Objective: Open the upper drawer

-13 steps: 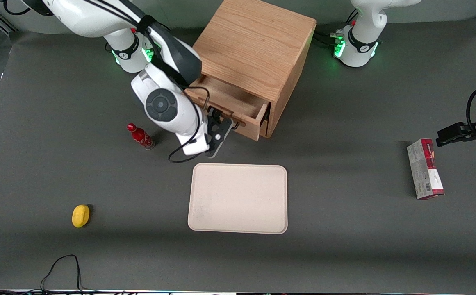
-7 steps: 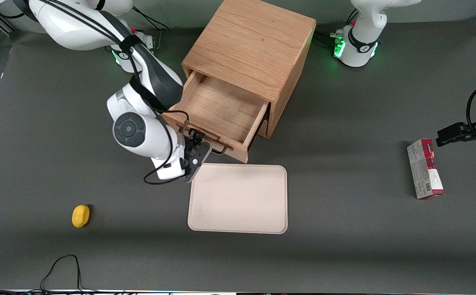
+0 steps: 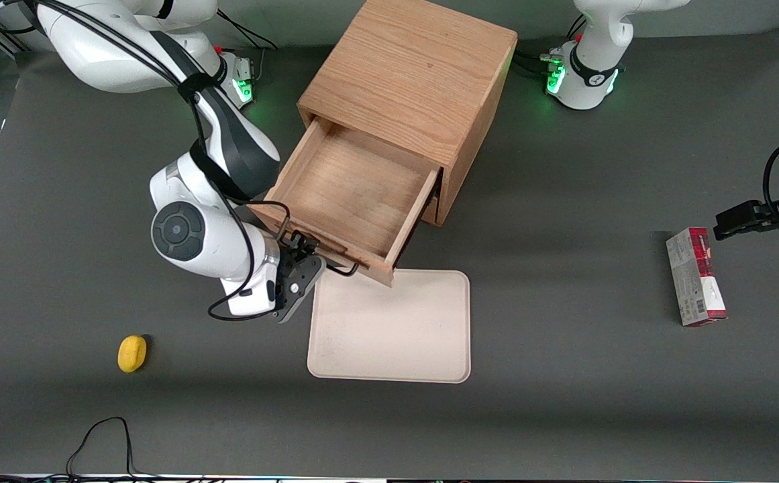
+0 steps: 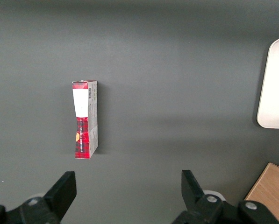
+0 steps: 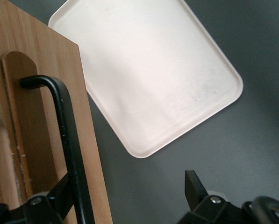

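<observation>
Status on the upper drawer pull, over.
Pincer at the black bar handle, one finger each side, not clamped. Upper drawer pulled well out, inside bare. Its front corner overhangs the beige tray.

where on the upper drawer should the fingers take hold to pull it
On the thin black bar handle on the front panel of the upper drawer, coming down from above the handle. The bar stands off the wood, leaving a gap for a finger on either side. The gripper is already there; the drawer stands pulled far out, its front corner over the tray.
</observation>
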Tool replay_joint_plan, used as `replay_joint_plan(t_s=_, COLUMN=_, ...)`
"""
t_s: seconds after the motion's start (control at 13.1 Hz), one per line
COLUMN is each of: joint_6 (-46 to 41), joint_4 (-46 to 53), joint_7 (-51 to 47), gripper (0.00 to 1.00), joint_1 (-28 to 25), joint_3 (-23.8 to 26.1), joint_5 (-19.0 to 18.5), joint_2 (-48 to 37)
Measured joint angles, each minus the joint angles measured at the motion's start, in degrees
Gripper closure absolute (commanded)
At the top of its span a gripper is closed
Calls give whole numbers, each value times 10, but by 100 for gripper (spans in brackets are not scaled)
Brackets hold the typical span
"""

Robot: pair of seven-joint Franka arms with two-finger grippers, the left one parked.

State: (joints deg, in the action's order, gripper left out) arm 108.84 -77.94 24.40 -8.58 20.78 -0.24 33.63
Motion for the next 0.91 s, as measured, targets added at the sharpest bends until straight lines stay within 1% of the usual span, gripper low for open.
replay_joint_plan(t_s=0.3, joint_6=-4, joint_4=24, joint_7=30, gripper=0, joint_1=0, joint_3=-16, joint_5=-2, joint_2=10)
replay_joint_plan(t_s=0.53, joint_6=-8, joint_4=44, joint_7=30, gripper=0, joint_1=-1, joint_3=-17, joint_5=-25, joint_2=3)
replay_joint_plan(t_s=0.61, joint_6=-9, joint_4=61, joint_7=28, gripper=0, joint_1=-1, joint_3=-23, joint_5=-28, joint_2=-3)
replay_joint_plan(t_s=0.76, joint_6=-11, joint_4=92, joint_7=5, gripper=0, joint_1=3, joint_3=-30, joint_5=-28, joint_2=-15)
replay_joint_plan(t_s=0.91, joint_6=-18, joint_4=107, joint_7=-48, gripper=0, joint_1=5, joint_3=-40, joint_5=-28, joint_2=-39)
